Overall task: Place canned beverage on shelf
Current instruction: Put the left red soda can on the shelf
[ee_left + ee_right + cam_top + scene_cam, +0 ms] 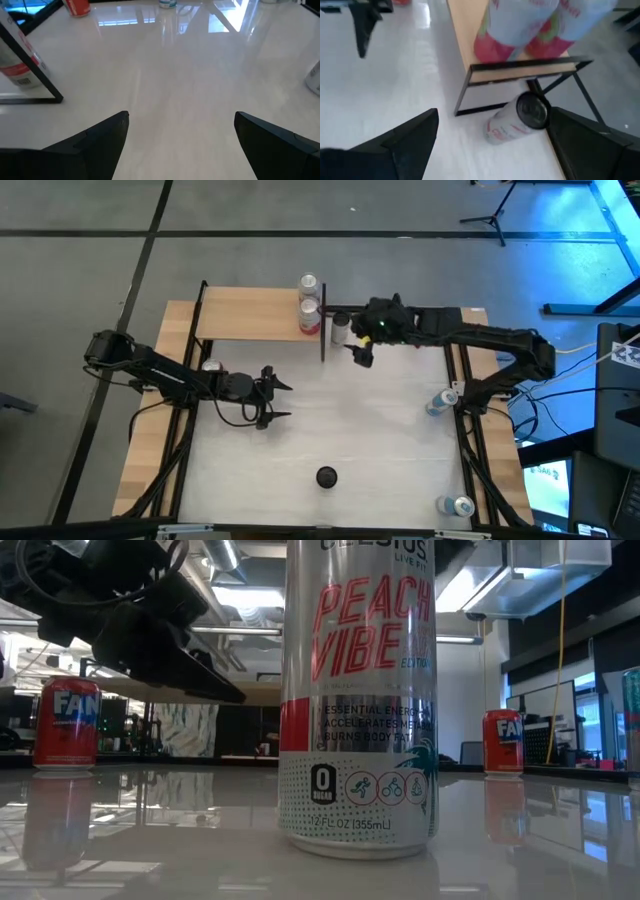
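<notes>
The big can (358,700) right in front of the low camera says "PEACH VIBE" in red letters. Below that I read "ESSENTIAL ENERGY", "0 SUGAR" and "12 FL OZ (355mL)". Its top is cut off, so the brand name shows only in part. From above, this can (326,476) is just a dark round top near the front of the white table (380,430).

Two red cans stand far back. The one on the left (66,724) shows "FAN" and the one on the right (503,741) shows "FA". The rest of each word is turned away.

The shelf (250,314) sits at the back of the table. Two cans (309,306) with pink bottoms (525,30) stand at its right end. They are blurry, so I cannot read them.

A white can (512,120) stands upright on the table, just beside the shelf's black frame. Its red writing is too blurry to read.

My right gripper (362,356) hangs over that standing can with its fingers spread wide, holding nothing. My left gripper (278,401) waits in the middle of the table, fingers wide too, also holding nothing.
</notes>
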Motion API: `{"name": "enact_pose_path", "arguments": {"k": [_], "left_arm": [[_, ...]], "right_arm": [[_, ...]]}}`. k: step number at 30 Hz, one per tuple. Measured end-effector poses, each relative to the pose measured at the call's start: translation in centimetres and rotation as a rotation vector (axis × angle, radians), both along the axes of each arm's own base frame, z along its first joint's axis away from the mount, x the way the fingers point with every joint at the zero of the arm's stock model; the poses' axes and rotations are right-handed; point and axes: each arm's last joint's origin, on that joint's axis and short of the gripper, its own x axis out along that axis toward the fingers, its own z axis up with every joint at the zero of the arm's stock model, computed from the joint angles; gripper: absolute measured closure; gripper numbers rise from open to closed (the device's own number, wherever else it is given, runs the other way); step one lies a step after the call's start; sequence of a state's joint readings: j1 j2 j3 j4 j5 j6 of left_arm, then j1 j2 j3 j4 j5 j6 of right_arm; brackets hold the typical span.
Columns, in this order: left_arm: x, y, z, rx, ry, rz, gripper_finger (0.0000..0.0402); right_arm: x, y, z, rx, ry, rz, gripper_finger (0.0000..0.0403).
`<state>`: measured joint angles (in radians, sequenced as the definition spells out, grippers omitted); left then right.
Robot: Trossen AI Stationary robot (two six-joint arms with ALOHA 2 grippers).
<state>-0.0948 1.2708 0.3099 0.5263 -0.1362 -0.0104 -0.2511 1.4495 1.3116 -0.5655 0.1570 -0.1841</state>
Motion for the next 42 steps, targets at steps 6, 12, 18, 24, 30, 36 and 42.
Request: {"name": "enact_pose_path", "arguments": {"k": [6,12,18,24,30,36,42], "left_arm": [[0.0,0.0,0.1,0.021,-0.008,-0.001,0.0049],[0.1,0.0,0.3,0.019,-0.028,-0.001,0.0049],[0.1,0.0,0.3,0.022,-0.029,-0.001,0.0049],[0.1,0.0,0.3,0.027,-0.033,0.01,0.0049],[1.4,-0.4,2.6,0.051,0.068,0.075,0.0049],[2.3,-1.0,7.6,0.041,0.304,0.244,0.0049],[0.6,-0.6,12.7,-0.005,0.501,0.518,0.0049]], "right_arm": [[-1.5,-1.9,-3.8,0.032,0.024,-0.119,0.0024],[-2.3,-3.5,-6.7,0.082,0.056,-0.211,0.0024],[-2.7,-3.3,-8.0,0.128,0.08,-0.202,0.0024],[-2.3,-1.7,-9.6,0.192,0.04,-0.12,0.0024],[-2.0,0.0,-11.6,0.165,-0.047,-0.056,0.0024],[-1.9,1.3,-12.6,0.157,-0.093,-0.013,0.0024],[-2.0,2.1,-13.3,0.165,-0.081,0.01,0.0024]]}}
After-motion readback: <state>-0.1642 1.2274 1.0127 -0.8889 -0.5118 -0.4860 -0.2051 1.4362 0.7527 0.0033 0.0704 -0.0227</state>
